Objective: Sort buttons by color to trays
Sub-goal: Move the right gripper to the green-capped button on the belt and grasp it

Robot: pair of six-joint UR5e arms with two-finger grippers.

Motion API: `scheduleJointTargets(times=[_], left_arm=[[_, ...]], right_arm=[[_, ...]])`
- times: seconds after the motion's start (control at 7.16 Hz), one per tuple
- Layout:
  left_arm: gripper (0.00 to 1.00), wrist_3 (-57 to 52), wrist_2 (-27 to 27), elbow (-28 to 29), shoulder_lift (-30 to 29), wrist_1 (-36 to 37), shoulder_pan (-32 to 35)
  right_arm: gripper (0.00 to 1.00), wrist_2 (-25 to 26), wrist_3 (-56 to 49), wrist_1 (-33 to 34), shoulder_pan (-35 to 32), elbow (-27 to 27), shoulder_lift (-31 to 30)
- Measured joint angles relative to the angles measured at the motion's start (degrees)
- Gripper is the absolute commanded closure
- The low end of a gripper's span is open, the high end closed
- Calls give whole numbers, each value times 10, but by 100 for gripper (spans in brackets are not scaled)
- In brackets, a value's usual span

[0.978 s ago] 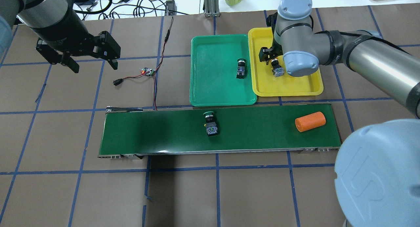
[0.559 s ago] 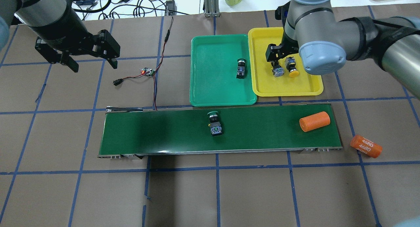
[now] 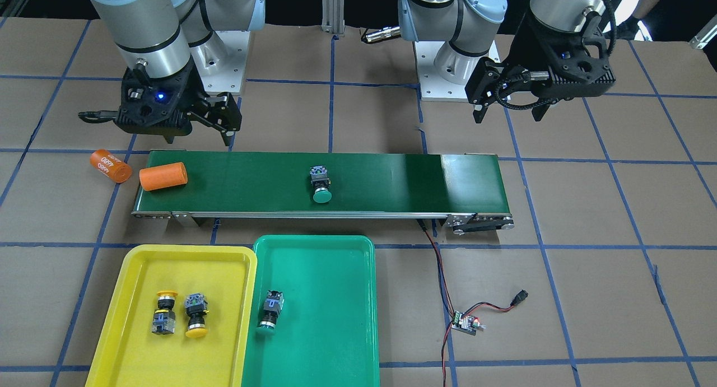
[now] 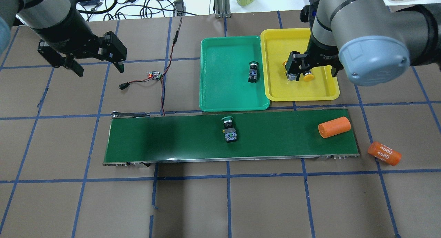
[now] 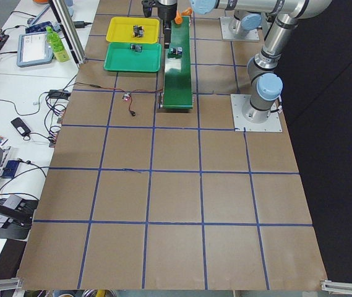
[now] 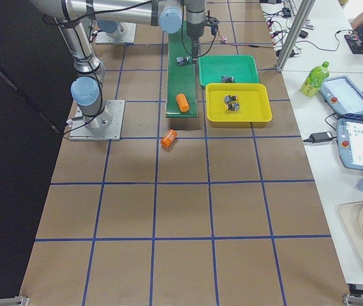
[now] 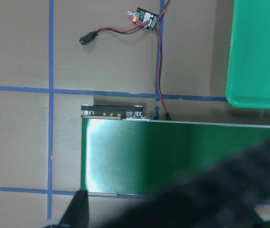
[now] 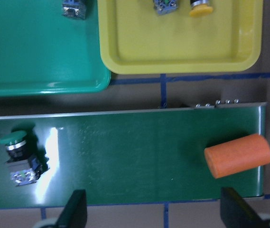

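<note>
Between the fingers (image 8: 76,211) of the right gripper (image 8: 154,208) nothing is held: they stand wide apart, and the wrist view looks down past them onto the conveyor belt (image 8: 125,142). That gripper hangs raised by the belt's end on the robot's right, near a plain orange cylinder (image 3: 163,176) that lies on the belt there. A labelled orange cylinder (image 3: 110,166), printed with 4680, lies on the brown table (image 3: 605,252) just off that end of the belt.

The left gripper (image 4: 98,66) is likewise spread open and empty. It is held in the air near the belt's other end, well apart from every button. Near it on the table lies a small circuit board (image 4: 155,75), with red and black wires running toward the belt.

One green button (image 3: 320,186) lies on its side about midway along the belt, cap toward the trays. Beyond the belt from the robot, the green tray (image 3: 330,286) and the yellow tray (image 3: 129,353) sit side by side, long edges touching. The other green button (image 3: 270,311) lies in the green tray, close to the wall next to the yellow tray. In the yellow tray the first yellow button (image 3: 163,314) lies with its cap toward the robot. The second yellow button (image 3: 196,315) lies just beside it with its cap turned away.
</note>
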State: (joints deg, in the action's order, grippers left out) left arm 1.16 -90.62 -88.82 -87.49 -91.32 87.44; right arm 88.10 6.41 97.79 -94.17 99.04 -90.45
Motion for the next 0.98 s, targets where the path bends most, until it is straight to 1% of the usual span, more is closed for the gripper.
scheduleJointTargets(times=[0.14, 0.28, 0.42, 0.56, 0.7, 0.98], left_arm=[[0, 0, 0, -1, 0, 0, 0], [0, 0, 0, -1, 0, 1, 0], [0, 0, 0, -1, 0, 1, 0], [0, 0, 0, -1, 0, 2, 0], [0, 0, -1, -1, 0, 3, 0], [0, 0, -1, -2, 0, 3, 0]], right_arm=[[0, -26, 8, 5, -6, 23, 3], [0, -36, 29, 36, -25, 51, 6], [0, -37, 72, 88, -49, 75, 12], [0, -36, 111, 130, -66, 89, 24], [0, -36, 132, 150, -78, 95, 36], [0, -40, 142, 159, -88, 100, 46]])
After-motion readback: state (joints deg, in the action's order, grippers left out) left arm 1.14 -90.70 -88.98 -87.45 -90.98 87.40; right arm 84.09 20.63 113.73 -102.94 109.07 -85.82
